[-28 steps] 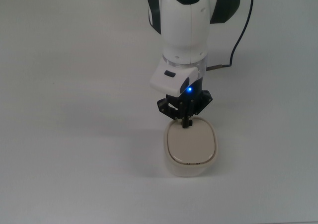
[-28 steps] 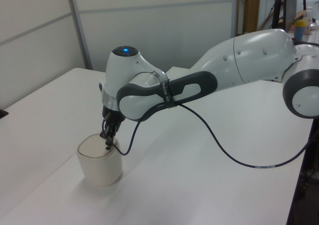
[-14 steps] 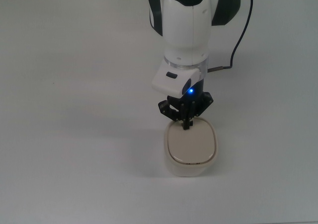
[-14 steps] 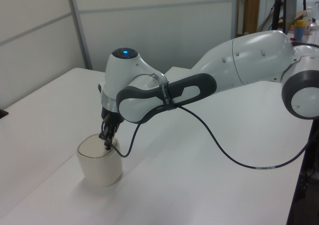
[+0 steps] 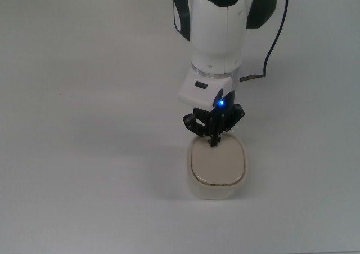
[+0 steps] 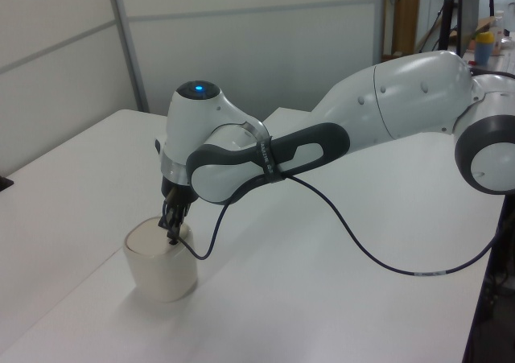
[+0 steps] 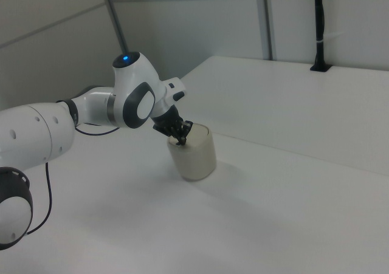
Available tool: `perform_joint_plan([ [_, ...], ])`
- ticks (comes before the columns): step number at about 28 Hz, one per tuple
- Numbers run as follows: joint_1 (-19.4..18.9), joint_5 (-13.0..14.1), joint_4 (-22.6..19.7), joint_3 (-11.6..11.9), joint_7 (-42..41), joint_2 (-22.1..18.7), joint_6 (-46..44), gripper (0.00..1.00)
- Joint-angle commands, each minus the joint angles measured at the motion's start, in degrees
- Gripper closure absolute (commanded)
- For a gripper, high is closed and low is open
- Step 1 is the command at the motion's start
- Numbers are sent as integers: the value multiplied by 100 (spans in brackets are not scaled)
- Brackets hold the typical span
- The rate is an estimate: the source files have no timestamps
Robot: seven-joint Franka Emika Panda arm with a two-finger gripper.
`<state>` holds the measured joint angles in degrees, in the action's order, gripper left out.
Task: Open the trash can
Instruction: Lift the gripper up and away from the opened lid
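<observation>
Scene: A Franka arm is reaching down over a white table (image 5: 84,96) toward the trash can (image 5: 216,187), the only object standing on it.

Trash can: The small cream bin is sitting low in the top view, just right of centre, with its flat tan lid (image 5: 218,165) lying closed and level.

Gripper: The gripper (image 5: 213,142) is pointing down at a slant at the lid's far edge, the edge nearest the arm; its fingers are drawn together into a single tip and are gripping nothing. The tip is touching the lid.

Handling: The bin is looking like light, stiff, smooth plastic, likely to skid or tip on the slick tabletop under any sideways shove.

Where to act: The release is probably sitting at the lid's edge under the fingertips, though it is hidden here; a straight downward press there seems wiser than grasping the rounded walls.

Cable: A dark cable (image 6: 378,254) is hanging in loops from the arm.
</observation>
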<state>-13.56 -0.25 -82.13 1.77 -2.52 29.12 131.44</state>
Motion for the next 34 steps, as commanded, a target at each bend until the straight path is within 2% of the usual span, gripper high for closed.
perform_joint_plan([
  [1, -95, -72, -145, 34, 164, 147, 110, 100],
  [5, -77, -10, -154, 52, 164, -126, 49, 100],
  [9, -24, 68, -128, 87, 173, -468, -478, 100],
  [13, 72, 306, -128, 113, 173, -811, -926, 100],
  [18, 178, 350, -119, 113, 173, -1145, -1629, 100],
  [21, 213, 324, -119, 122, 173, -1321, -2025, 100],
  [27, 248, 174, -119, 324, 147, -1725, -3000, 100],
  [28, 248, 122, -127, 350, 112, -1865, -3210, 100],
  [34, 257, -151, -136, 447, 94, -2121, -3774, 100],
])
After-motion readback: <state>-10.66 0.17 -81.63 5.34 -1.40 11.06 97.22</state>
